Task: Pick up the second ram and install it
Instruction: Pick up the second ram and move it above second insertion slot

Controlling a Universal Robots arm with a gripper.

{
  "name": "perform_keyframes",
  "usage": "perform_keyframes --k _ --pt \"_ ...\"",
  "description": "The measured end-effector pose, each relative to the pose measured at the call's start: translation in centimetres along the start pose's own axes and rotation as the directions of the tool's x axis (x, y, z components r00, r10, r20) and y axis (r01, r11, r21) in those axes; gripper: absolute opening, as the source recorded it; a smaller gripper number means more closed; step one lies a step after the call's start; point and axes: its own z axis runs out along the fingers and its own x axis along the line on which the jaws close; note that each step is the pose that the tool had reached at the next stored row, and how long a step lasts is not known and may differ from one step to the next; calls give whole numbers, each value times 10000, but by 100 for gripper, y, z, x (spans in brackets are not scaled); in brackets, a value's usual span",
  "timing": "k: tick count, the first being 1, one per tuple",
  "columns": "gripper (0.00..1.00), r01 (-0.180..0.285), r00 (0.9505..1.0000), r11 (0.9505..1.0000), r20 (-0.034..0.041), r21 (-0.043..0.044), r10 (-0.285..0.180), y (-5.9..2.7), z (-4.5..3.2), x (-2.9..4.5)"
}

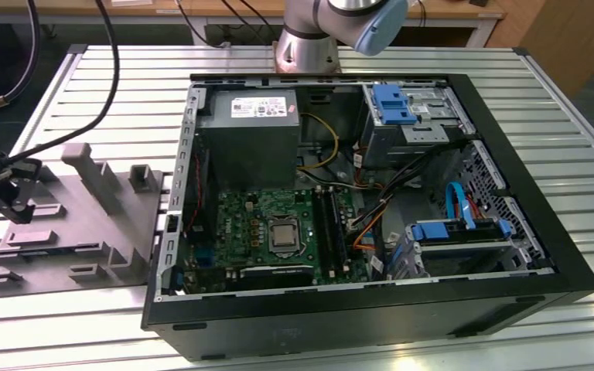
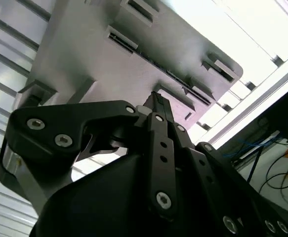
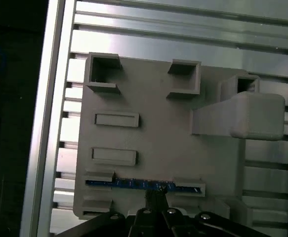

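Your gripper (image 1: 12, 212) is out at nine o'clock from the open computer case (image 1: 380, 313), hanging low over the grey tray (image 1: 55, 267) on the slatted worktop (image 1: 544, 93). The jaws are drawn together to one narrow tip, with nothing lifted in them. In the first wrist view, the second ram (image 3: 134, 184) stands edge-on in its tray slot. The jaw tips hang clear above it, about midway along.
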Motion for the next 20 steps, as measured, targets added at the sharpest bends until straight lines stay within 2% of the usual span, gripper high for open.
perform_keyframes --k 3,5,10,15,18,20 --pt "10 539 9985 9985 -23 -10 -539 0 2 0" --pt "10 908 9959 9959 -38 -20 -908 0 4 0" --pt "10 1797 9837 9837 -74 -50 -1797 0 9 0" --pt "10 2687 9631 9632 -106 -83 -2688 -1 14 0" --pt "10 3201 9473 9473 -124 -105 -3202 -1 17 1" --pt "10 3549 9347 9348 -136 -120 -3551 -1 19 1"
